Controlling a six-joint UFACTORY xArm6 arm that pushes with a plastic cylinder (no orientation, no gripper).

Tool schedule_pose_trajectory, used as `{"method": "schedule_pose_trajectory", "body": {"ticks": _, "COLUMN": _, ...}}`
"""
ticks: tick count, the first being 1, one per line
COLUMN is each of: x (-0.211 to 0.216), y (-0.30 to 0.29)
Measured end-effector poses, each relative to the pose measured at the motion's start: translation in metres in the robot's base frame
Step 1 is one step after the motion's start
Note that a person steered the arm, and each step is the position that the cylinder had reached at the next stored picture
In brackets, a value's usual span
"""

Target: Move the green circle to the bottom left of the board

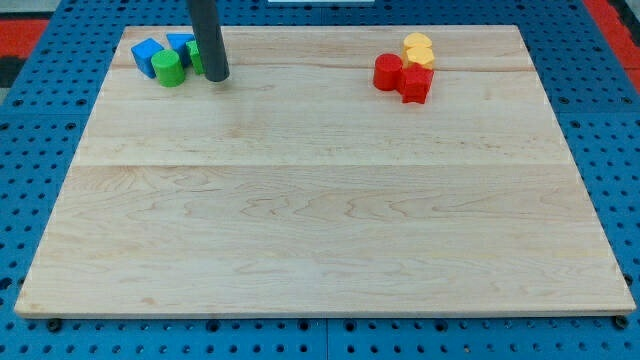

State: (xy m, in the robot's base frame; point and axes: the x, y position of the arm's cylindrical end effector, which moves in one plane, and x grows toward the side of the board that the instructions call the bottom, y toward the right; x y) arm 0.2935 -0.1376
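Observation:
The green circle (pixel 168 69) stands near the board's top left corner. Two blue blocks touch it: one (pixel 147 54) at its upper left, another (pixel 181 43) above it. A second green block (pixel 194 56) is mostly hidden behind my rod, its shape unclear. My tip (pixel 217 77) rests on the board just to the right of the green circle, beside the hidden green block.
A red cylinder (pixel 387 71) and a red star-like block (pixel 416 84) sit together at the top right, with two yellow blocks (pixel 419 49) just above them. The wooden board (pixel 320 200) lies on a blue pegboard table.

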Motion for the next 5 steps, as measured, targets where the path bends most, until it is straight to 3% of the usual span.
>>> {"method": "schedule_pose_trajectory", "body": {"ticks": 2, "x": 0.014, "y": 0.014}}
{"method": "schedule_pose_trajectory", "body": {"ticks": 3, "x": 0.045, "y": 0.068}}
{"method": "schedule_pose_trajectory", "body": {"ticks": 5, "x": 0.045, "y": 0.108}}
